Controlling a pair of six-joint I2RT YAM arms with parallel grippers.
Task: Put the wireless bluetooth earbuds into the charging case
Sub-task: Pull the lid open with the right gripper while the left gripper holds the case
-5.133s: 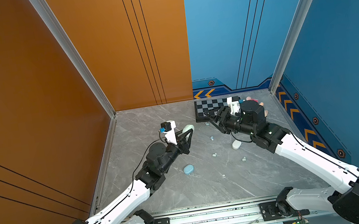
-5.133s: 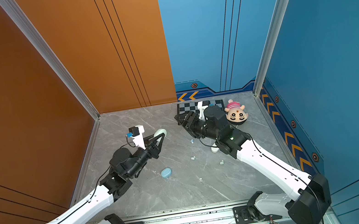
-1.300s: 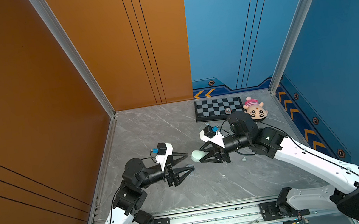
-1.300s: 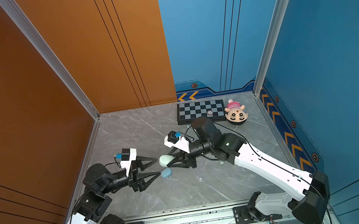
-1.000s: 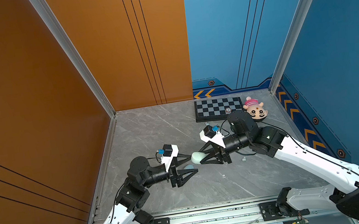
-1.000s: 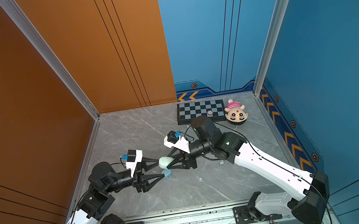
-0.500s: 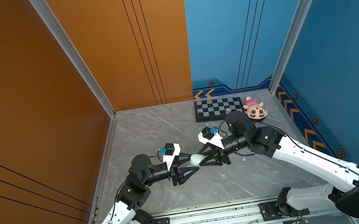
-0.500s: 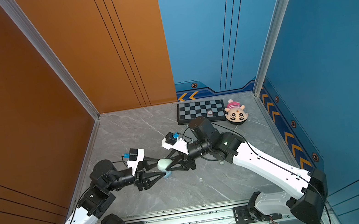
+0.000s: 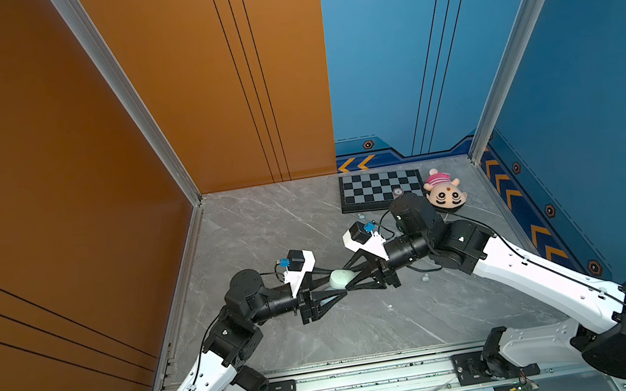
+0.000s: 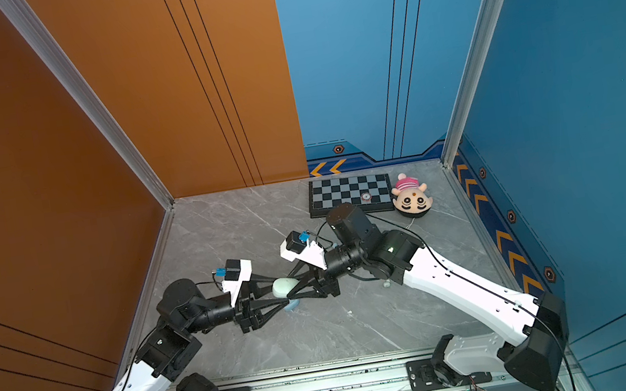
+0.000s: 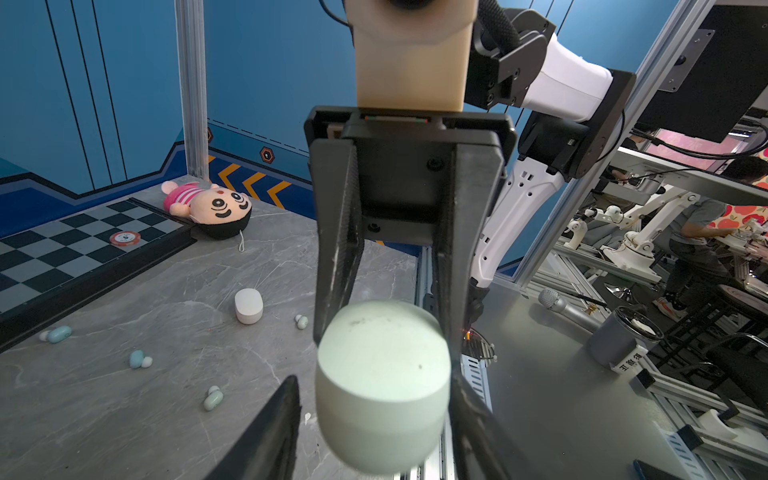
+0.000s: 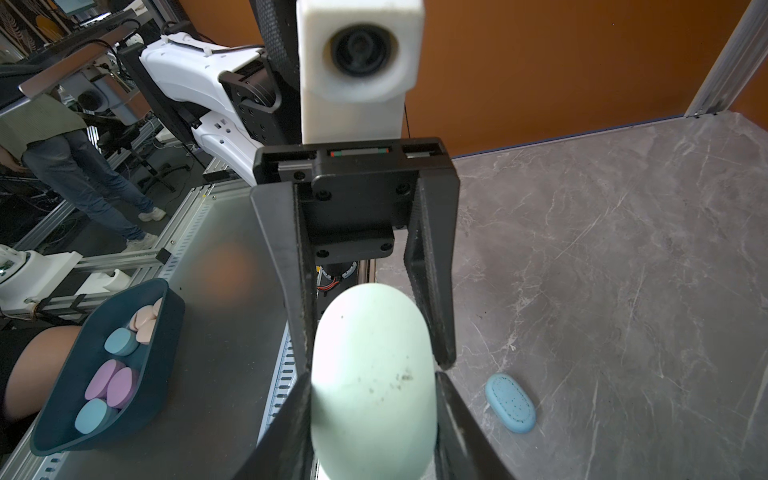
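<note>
Reference point for all positions: the green case (image 11: 382, 374), a shut pebble-shaped shell held in the air above the table (image 9: 266, 233).

Arms: they reach in from opposite sides of the green case and meet at it, nose to nose. I judge this a hand-over or a two-handed hold to work the lid open, which one gripper alone cannot do.

Chessboard (image 9: 378, 191) and doll (image 9: 445, 193): behind the green case by the back wall, well apart from it. They play no part in the job.

Right gripper (image 11: 388, 338): jaws closed on the green case, pinching its flanks at one end and carrying its weight.

Left gripper (image 12: 376, 365): jaws parted, straddling the other end. A sliver of table shows between one finger (image 11: 270, 428) and the shell, so no clamp is confirmed.

Blue case (image 12: 510, 403): flat on the table, below and near the green case.

White case (image 11: 248, 305): farther off, toward the doll.

Earbuds (image 11: 141, 359): four seen, loose on the table beyond the green case, toward the chessboard. None sits in a case, so insertion has not begun.
</note>
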